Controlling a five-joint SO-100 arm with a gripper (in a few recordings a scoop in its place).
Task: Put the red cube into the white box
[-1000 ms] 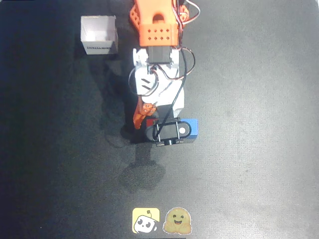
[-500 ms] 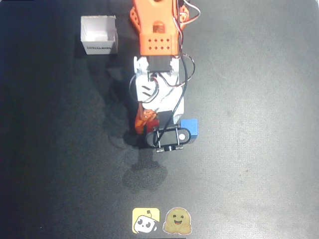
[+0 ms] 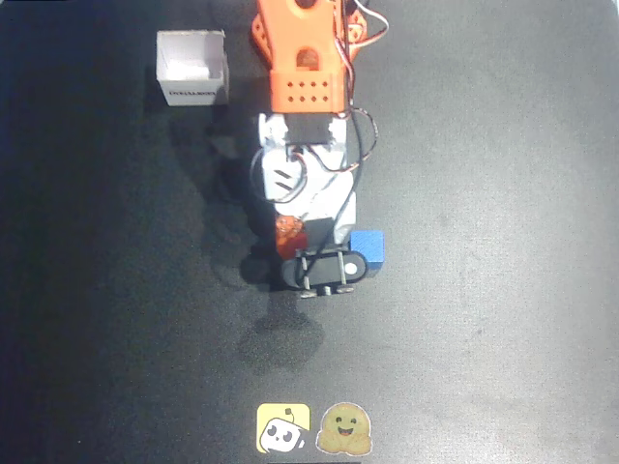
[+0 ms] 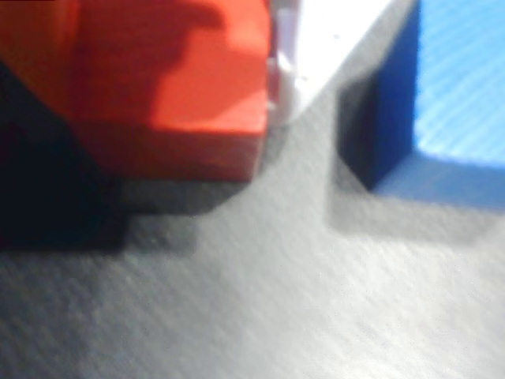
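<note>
Covering the whole ground of the overhead view, the black table is the largest thing, dark and matte. The orange and white arm reaches down the middle of this view from the top edge, and at its lower end sits the pincer, with the black wrist camera mount just below it.

The white box stands well apart from the pincer, up and to the left of it in the overhead view, near the top edge. It is open on top, with dark print on the side that faces down in the picture.

The blue cube rests on the table just beside the pincer, on its right in the overhead view. In the wrist view the blue cube fills the upper right corner and casts a shadow on the table.

The red cube is at the pincer itself, mostly hidden under the arm in the overhead view. In the wrist view the red cube lies against a white finger on its right side, and a gap of table separates this finger from the blue cube. The pincer seems pressed onto the red cube, but the second finger is hidden, so I cannot tell this surely
</note>
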